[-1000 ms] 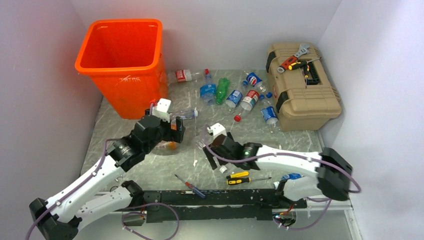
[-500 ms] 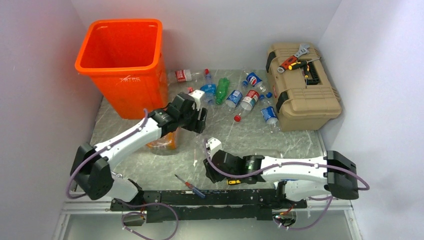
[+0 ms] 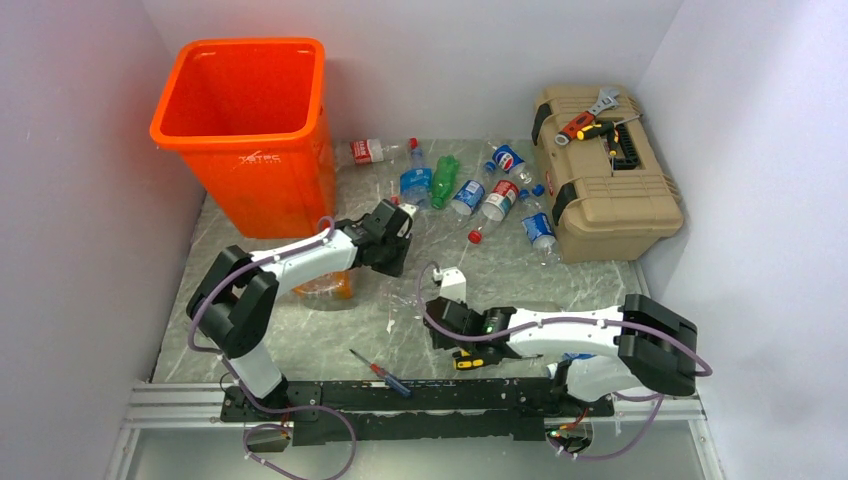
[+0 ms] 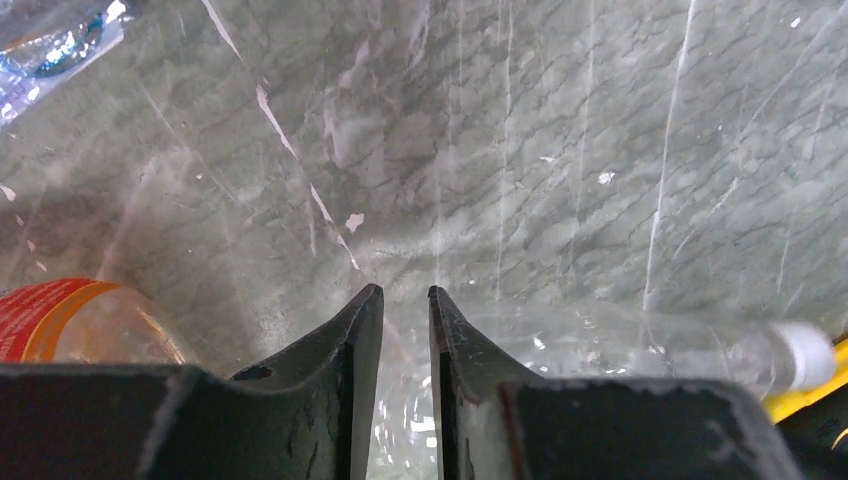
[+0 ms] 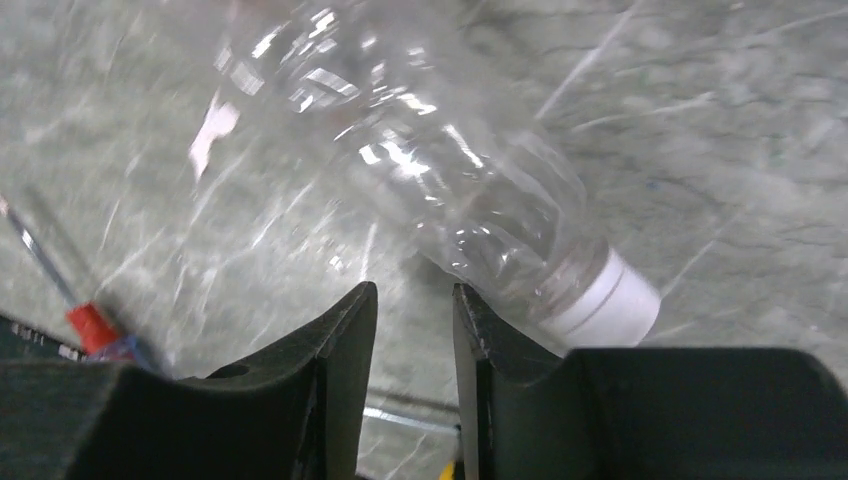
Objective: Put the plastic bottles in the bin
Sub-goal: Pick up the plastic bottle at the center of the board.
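The orange bin (image 3: 270, 190) stands at the back left. Several plastic bottles (image 3: 470, 190) lie at the back middle, and a red-labelled one (image 3: 368, 150) lies beside the bin. An orange-labelled bottle (image 3: 328, 285) lies under my left arm and shows in the left wrist view (image 4: 60, 315). My left gripper (image 3: 392, 255) (image 4: 405, 290) is nearly shut, low over the table. A clear white-capped bottle (image 4: 640, 335) (image 5: 450, 190) lies just beyond both grippers. My right gripper (image 3: 437, 330) (image 5: 415, 288) is nearly shut and empty, with its right finger beside the bottle's cap.
A tan toolbox (image 3: 605, 175) with tools on its lid stands at the back right. A red-and-blue screwdriver (image 3: 380, 370) (image 5: 95, 328) and a yellow-handled one (image 3: 475, 355) lie near the front edge. White walls close in the sides and back.
My left gripper swung right, away from the bin, to the table's middle. My right gripper moved nearer the front edge and narrowed its jaws.
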`<state>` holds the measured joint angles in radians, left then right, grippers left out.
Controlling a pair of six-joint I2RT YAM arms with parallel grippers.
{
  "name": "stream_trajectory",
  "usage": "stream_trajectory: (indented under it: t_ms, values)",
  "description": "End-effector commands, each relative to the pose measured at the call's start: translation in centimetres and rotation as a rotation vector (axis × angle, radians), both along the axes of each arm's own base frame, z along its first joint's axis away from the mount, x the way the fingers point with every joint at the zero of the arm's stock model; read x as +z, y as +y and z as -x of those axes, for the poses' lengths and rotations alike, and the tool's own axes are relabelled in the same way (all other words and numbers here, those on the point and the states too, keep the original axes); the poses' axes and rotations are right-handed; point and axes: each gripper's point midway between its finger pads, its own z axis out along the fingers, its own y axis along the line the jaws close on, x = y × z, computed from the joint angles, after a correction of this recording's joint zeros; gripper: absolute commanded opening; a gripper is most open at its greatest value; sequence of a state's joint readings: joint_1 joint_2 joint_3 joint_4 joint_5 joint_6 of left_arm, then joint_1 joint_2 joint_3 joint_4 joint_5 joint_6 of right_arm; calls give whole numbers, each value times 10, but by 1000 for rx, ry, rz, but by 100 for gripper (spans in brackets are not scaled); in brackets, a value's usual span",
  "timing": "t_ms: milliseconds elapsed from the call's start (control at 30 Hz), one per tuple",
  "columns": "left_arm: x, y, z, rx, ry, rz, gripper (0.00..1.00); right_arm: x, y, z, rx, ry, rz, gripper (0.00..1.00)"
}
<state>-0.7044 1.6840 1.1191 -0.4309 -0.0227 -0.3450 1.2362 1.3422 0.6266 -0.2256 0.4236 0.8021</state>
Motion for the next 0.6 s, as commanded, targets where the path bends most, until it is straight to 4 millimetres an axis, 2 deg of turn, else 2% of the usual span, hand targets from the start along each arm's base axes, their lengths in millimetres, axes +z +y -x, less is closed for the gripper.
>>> stream_trajectory:
  t_ms: [0,167,367,433,567]
  values:
    - [-2,-4,5,43,21,57,28,6,-5,-31,-145,-30,-94,40]
    - [-13,-2,22,91,68,114,26,13,-4,-58,-171,-14,-187,50]
    - [-6,-4,34,123,66,191,25,25,12,-80,-173,30,-298,60]
    - [0,0,33,139,44,191,25,30,9,-84,-201,26,-298,62]
    - [37,13,26,156,-64,191,26,49,-7,-83,-245,-10,-307,68]
